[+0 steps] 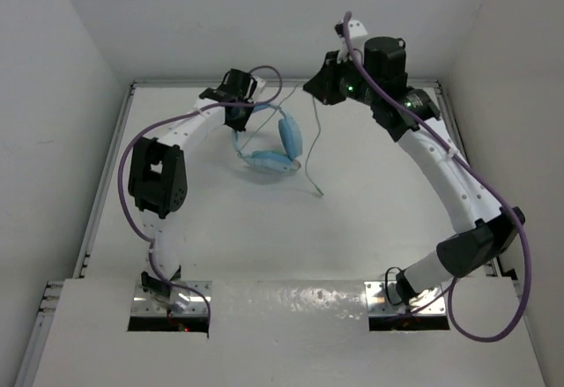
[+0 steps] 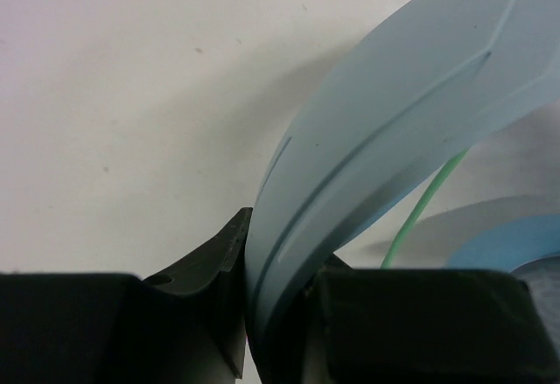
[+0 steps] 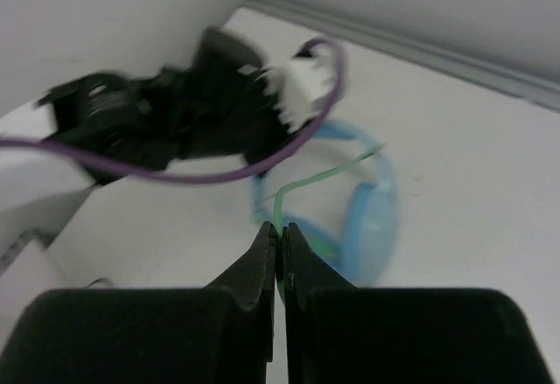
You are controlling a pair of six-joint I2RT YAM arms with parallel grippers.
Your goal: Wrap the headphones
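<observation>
headphones (image 1: 269, 153) point earcups (image 1: 290, 136) rightward, headband (image 2: 394, 122) leftward clamped in left hand (image 2: 278, 301); right hand (image 3: 280, 246) clamped on cable (image 3: 325, 175).

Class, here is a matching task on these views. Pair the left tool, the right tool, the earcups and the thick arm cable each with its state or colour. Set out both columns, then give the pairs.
Column A
1. left tool
2. right tool
3. earcups
4. thick arm cable

Column B
a. purple
b. shut on the thin green cable
c. light blue and round
d. shut on the headband

Pairs: 1-d; 2-b; 3-c; 4-a
</observation>
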